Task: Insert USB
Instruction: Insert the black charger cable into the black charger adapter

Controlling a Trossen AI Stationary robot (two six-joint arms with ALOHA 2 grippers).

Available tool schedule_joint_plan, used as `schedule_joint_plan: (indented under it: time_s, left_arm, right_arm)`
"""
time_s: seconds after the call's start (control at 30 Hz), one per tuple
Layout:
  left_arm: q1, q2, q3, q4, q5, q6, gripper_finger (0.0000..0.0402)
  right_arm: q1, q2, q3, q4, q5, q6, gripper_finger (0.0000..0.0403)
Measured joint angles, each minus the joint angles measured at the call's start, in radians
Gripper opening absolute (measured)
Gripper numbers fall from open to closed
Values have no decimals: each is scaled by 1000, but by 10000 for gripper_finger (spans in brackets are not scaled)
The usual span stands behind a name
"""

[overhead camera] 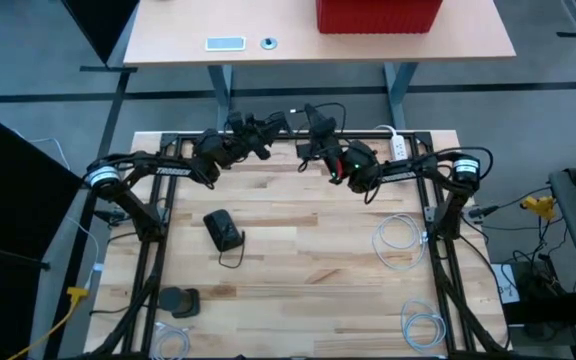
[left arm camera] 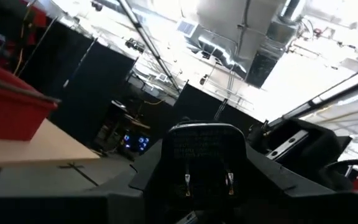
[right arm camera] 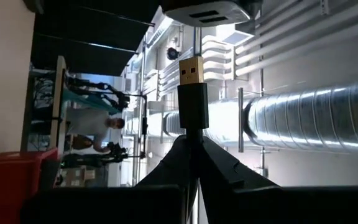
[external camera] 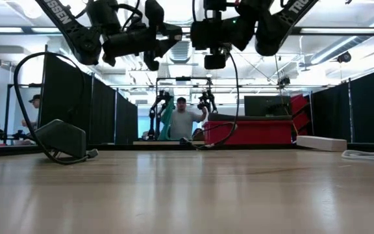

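- Counting up: two arms in the air, one USB plug [right arm camera: 192, 73], one charger block with two ports [right arm camera: 207, 11], and a second dark adapter [overhead camera: 223, 231] lying on the wood counter [overhead camera: 308, 250] with its cord looping beside it.
- There are also three coils of white cable, two by the right edge of the counter [overhead camera: 398, 243] and one at the front left corner, plus a white power strip [overhead camera: 396, 146] at the far edge.
- The USB plug is a black-bodied connector with a gold-coloured metal tip, two small square holes showing on its flat face.
- My right tool [right arm camera: 191, 140] is pinching the plug's black body tight, with the tip sticking straight out past the fingers.
- The plug is hanging high above the far middle of the counter, its tip pointing at the charger's ports, close but not touching.
- My left tool [overhead camera: 284, 124] is clamping around the charger block, jaws partway apart with the block between them.
- Both arms are reaching in from their sides, elbows bent, tools facing each other well above the counter.
- A person [external camera: 186, 120] is standing in the room behind, near a red bin [external camera: 252, 132].
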Motion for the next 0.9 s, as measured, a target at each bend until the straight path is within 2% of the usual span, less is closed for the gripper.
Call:
schedule_joint_plan:
  time_s: [0.1,0.2,0.37,0.9]
  left_arm:
    - [0,0,1,2,-1,14,142]
    - [4,0,1,14,-2,15,142]
    - [4,0,1,40,4,-44,142]
    - [2,-1,1,91,16,-11,142]
  right_arm:
    - [-3,5,12,6,-8,3,6]
    - [-3,6,12,31,-59,6,6]
    - [-3,6,12,22,-123,14,6]
    - [-2,6,16,22,-204,29,6]
